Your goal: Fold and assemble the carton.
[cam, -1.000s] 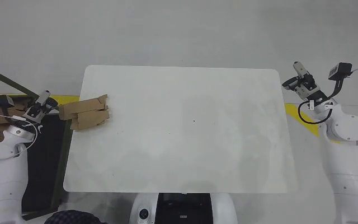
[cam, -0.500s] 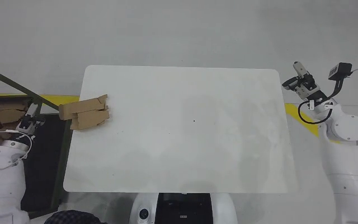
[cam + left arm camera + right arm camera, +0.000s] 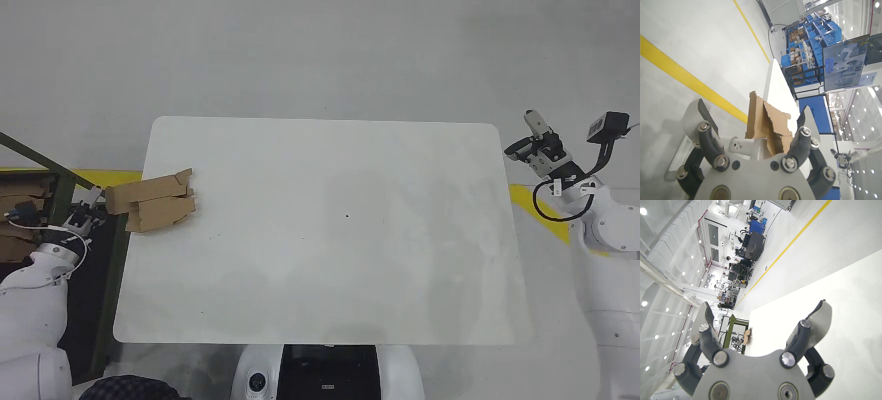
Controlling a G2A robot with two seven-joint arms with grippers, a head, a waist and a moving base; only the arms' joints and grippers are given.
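Note:
The carton (image 3: 153, 202) is a flattened piece of brown cardboard lying at the left edge of the white table (image 3: 330, 250), partly overhanging it. My left gripper (image 3: 88, 210) hovers just off that edge, a short way from the carton's overhanging end. In the left wrist view the left gripper (image 3: 753, 113) is open, with the carton (image 3: 766, 121) ahead of the fingers and nothing held. My right gripper (image 3: 537, 142) stays beyond the table's right edge, open and empty (image 3: 764, 307). From there the carton (image 3: 747, 334) looks small at the far end.
A green metal frame (image 3: 40, 165) with stacked cardboard (image 3: 18, 205) stands off the table's left side, close to my left arm. A yellow floor line (image 3: 525, 200) runs by the right edge. The rest of the tabletop is bare.
My left gripper pulled back from the carton's end toward the cardboard stack, then came back nearer the carton. The carton and the right arm have not moved.

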